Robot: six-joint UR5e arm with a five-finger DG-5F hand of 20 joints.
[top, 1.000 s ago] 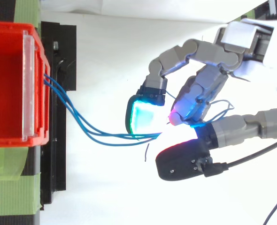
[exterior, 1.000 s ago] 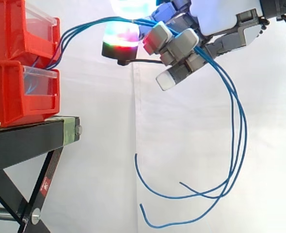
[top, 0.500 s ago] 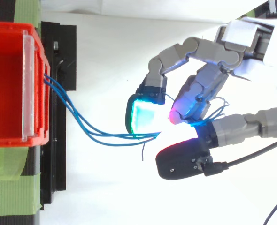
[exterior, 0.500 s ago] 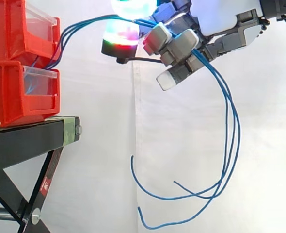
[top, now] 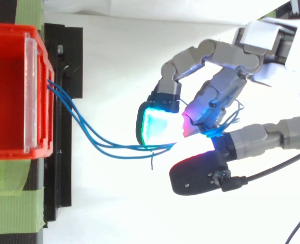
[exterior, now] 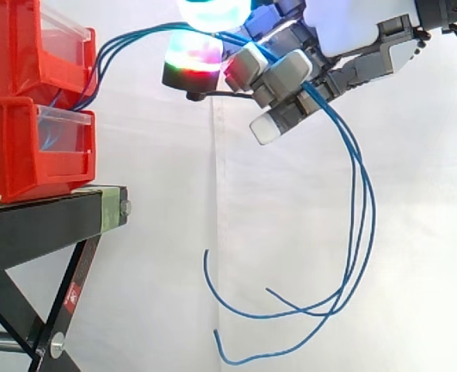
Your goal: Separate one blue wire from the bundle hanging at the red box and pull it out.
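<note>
Blue wires (exterior: 120,40), side view: the bundle leaves the front of the lower red bin and climbs rightward to the hand (exterior: 290,74), whose fingers are curled round it. Past the hand the strands drop in long loops, with loose ends curling low down, right of the black stand (exterior: 42,221). Lower red bin (exterior: 19,147) sits on that stand. Top view: wires (top: 96,144) fan out from the bin's front edge, then converge between the glowing pads (top: 157,127), pinched there; one short end pokes out just below.
</note>
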